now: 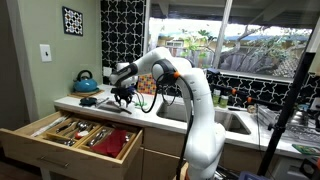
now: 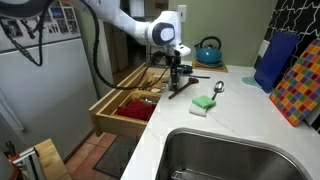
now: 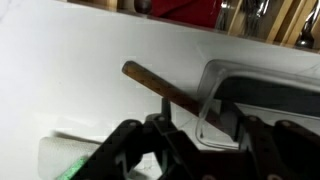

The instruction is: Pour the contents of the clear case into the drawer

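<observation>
Gripper of yours hovers, jaws apart, nothing clamped. The clear plastic case sits on the white countertop just beside the open wooden drawer. A brown-handled utensil lies beside that drawer too.

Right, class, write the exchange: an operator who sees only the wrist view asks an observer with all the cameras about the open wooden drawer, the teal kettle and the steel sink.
Operator: What's in the drawer?
Observer: The open wooden drawer holds utensils sorted in compartments.
Operator: Where's the kettle?
Observer: The teal kettle stands on the white counter, beyond the gripper.
Operator: And the sink?
Observer: The steel sink lies past the white robot arm, on the side away from the drawer.
</observation>
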Tool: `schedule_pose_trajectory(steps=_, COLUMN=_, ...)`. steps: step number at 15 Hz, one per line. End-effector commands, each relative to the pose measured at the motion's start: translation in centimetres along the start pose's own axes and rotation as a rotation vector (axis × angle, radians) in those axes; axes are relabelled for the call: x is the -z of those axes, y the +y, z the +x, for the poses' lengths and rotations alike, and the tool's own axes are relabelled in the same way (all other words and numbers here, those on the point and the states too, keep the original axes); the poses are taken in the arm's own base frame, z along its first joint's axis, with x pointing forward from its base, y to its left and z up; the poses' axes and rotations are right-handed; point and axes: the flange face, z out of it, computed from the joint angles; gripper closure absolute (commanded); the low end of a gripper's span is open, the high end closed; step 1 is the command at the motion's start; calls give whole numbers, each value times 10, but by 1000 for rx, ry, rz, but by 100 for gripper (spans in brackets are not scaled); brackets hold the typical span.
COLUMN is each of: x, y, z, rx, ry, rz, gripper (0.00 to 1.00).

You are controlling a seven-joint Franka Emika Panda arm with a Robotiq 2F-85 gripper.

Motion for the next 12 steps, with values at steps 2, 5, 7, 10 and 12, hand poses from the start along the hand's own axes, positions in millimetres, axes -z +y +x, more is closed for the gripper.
schedule_pose_trajectory(steps=2, x=38, y=-2, z=-3, rx=-25, ry=90, rz=9, gripper=7)
schedule_pose_trajectory(steps=5, x=72, y=-5, z=-13, rx=-42, ry=112, rz=-46, gripper=0)
schedule_pose_trajectory(steps=7, x=97, y=-5, z=-22, rx=-4, ry=121, rz=-76, gripper=0)
schedule_pose_trajectory(steps=10, x=130, y=-4, z=-32, rx=208, ry=175, rz=-60, gripper=0)
schedule_pose_trajectory(steps=12, x=147, y=-3, z=-38, rx=321, ry=189, rz=-53, gripper=0)
